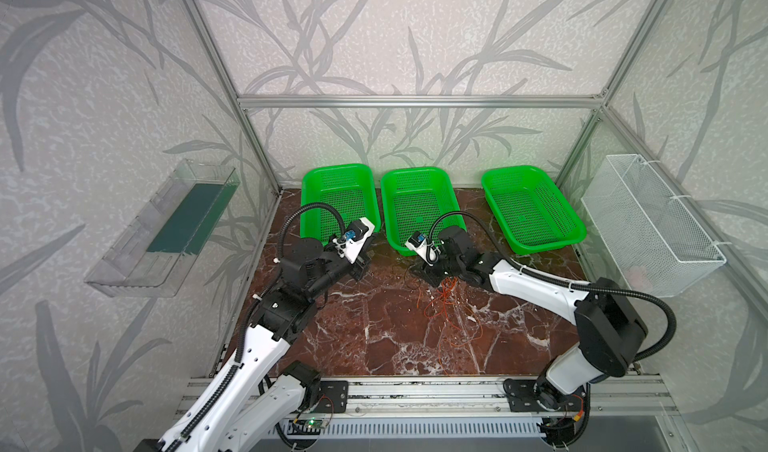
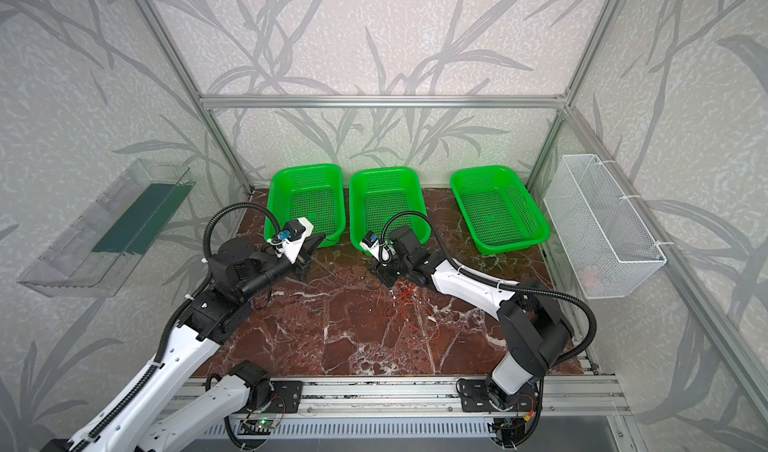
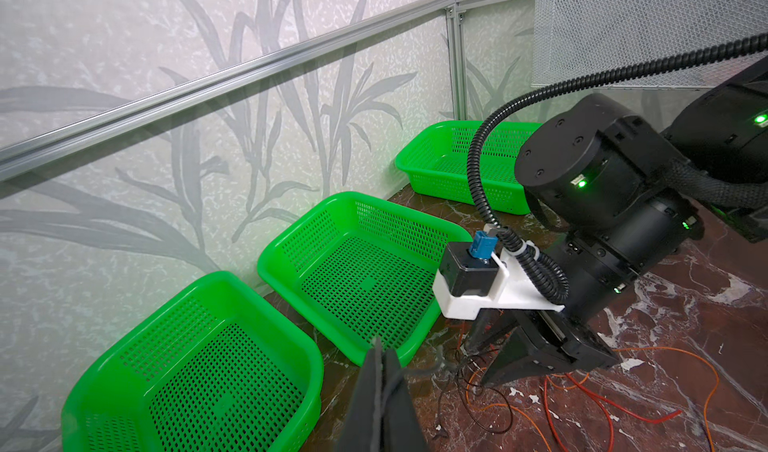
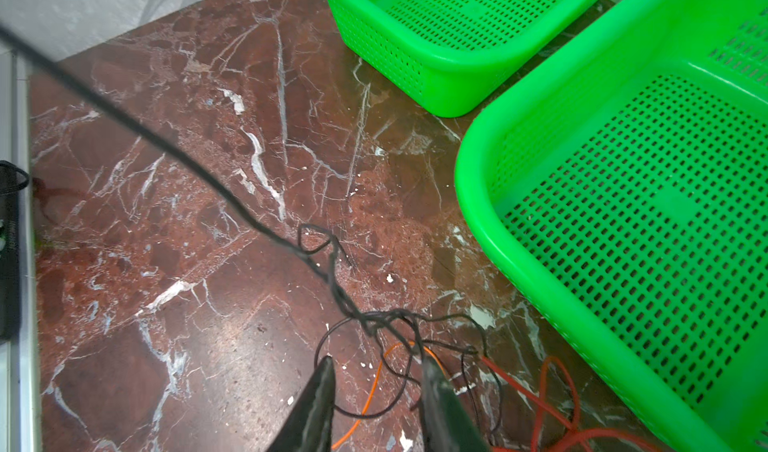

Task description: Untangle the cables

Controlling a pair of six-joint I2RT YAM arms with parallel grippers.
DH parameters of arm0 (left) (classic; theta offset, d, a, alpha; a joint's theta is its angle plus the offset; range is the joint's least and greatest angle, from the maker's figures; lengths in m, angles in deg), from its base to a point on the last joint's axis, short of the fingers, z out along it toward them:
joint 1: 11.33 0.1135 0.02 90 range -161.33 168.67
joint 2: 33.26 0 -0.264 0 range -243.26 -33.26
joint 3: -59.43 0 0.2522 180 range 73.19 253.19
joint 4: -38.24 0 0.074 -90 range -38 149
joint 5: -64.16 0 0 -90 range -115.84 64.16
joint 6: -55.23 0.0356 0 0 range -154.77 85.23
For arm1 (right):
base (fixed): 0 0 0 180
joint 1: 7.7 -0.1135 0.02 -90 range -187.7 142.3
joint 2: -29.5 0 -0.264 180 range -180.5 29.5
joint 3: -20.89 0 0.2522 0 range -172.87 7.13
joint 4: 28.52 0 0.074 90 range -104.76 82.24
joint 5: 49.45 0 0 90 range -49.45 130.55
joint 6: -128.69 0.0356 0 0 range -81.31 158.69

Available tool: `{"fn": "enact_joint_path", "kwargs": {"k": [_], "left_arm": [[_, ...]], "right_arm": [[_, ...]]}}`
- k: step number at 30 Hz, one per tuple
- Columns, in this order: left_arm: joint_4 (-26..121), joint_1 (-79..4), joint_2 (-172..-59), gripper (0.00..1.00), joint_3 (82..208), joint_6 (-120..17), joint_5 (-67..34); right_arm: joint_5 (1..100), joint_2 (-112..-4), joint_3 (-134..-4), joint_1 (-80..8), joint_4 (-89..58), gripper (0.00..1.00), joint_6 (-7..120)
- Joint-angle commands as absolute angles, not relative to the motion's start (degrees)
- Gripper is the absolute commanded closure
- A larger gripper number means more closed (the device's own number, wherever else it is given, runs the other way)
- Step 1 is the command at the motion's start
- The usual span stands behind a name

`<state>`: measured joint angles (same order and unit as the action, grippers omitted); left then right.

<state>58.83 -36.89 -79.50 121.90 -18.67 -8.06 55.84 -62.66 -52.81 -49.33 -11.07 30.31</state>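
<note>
The cables (image 1: 446,294) lie in a loose tangle of orange, red and black wire on the marble table (image 1: 374,346), in front of the middle basket; both top views show them (image 2: 401,300). My left gripper (image 3: 382,346) is shut on a black cable, which runs taut (image 4: 232,204) to the knot (image 4: 374,321). My right gripper (image 4: 378,360) hovers low over the tangle, jaws apart. A black loop and an orange wire (image 4: 374,387) lie between its fingers. Red wire (image 4: 552,387) curls beside it.
Three green mesh baskets (image 1: 305,204) (image 1: 386,204) (image 1: 488,192) line the back of the table. A white wire basket (image 1: 652,221) hangs on the right wall and a clear tray (image 1: 162,229) on the left wall. Both arms reach in towards the middle basket.
</note>
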Motion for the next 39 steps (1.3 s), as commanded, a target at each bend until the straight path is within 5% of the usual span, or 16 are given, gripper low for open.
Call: {"fn": "enact_joint_path", "kwargs": {"k": [1,10,17,30,39], "left_arm": [[58.18,-37.46,-78.75,1.00,124.34,-17.73,-8.69],[58.57,-38.22,-78.72,1.00,125.46,-16.94,-9.13],[59.04,-38.40,-78.56,1.00,125.42,-16.14,-10.70],[60.64,-36.56,-78.10,1.00,127.48,-11.34,-20.54],[55.00,-22.95,-78.45,1.00,126.61,-18.16,-15.63]], "right_arm": [[52.56,-63.64,-52.63,-49.54,-11.38,0.66,31.03],[52.07,-65.76,-53.58,-49.54,-9.62,0.78,29.90],[51.10,-64.69,-53.25,-49.45,-9.07,1.00,29.74],[48.65,-48.99,-43.66,-39.20,-2.27,1.00,32.18],[50.57,-34.10,-33.78,-22.77,4.63,1.00,34.16]]}}
